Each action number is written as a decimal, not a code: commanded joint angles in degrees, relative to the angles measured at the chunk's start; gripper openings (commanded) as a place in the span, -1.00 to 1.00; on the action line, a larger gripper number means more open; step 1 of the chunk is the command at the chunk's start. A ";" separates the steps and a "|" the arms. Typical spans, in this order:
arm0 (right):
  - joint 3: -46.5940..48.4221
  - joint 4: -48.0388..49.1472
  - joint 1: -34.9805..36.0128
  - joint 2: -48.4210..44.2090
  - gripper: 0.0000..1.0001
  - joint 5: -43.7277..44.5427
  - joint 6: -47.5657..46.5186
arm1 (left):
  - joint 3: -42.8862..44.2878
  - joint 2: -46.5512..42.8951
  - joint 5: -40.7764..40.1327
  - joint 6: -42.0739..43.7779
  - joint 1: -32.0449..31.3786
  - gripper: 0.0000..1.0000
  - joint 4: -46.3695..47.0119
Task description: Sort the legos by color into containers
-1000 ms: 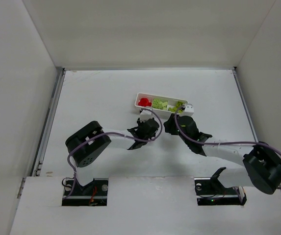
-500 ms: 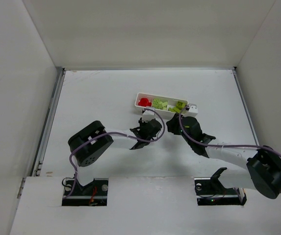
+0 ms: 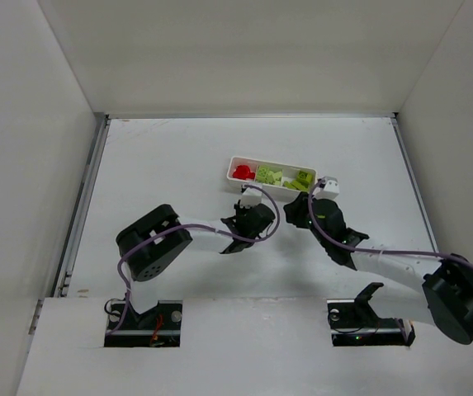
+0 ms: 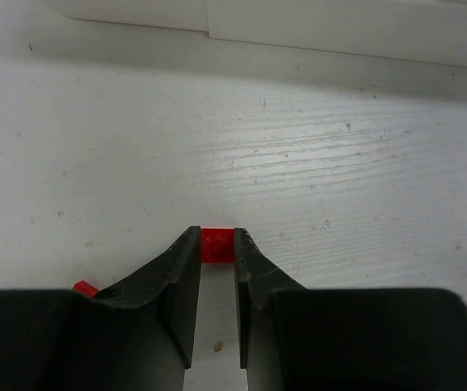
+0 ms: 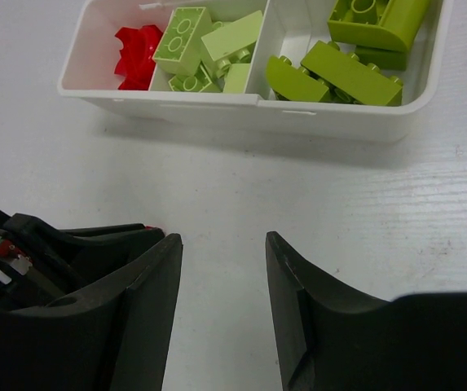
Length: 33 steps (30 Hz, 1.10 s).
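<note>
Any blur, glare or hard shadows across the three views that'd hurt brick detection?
Top external: even diffuse light, no glare, but bricks in the tray are too small to separate. Left wrist: red brick sharp, left end effector dark with little detail, soft shadow band along the top. Right wrist: tray contents crisp, soft shadow under its near wall, right end effector dark too.

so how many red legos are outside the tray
2. One red lego between the jaws of the left gripper; a second red piece beside one finger. Others may be hidden.
</note>
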 commanded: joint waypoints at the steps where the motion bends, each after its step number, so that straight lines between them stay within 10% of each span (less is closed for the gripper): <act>1: -0.65 2.93 -0.03 -1.52 0.03 0.44 0.75 | -0.73 -2.06 2.04 0.74 0.04 -0.75 -4.01; 11: -4.07 3.27 1.02 -1.70 0.03 0.89 4.35 | 5.50 -11.74 8.63 4.34 8.02 -0.75 -3.66; 19: -3.46 3.10 5.32 1.46 0.03 2.11 6.46 | 16.91 -1.74 10.39 8.12 15.59 -0.71 -1.37; 33: 2.94 3.63 14.03 12.17 0.00 3.35 6.91 | 13.09 -6.62 12.32 4.18 19.37 -0.16 0.21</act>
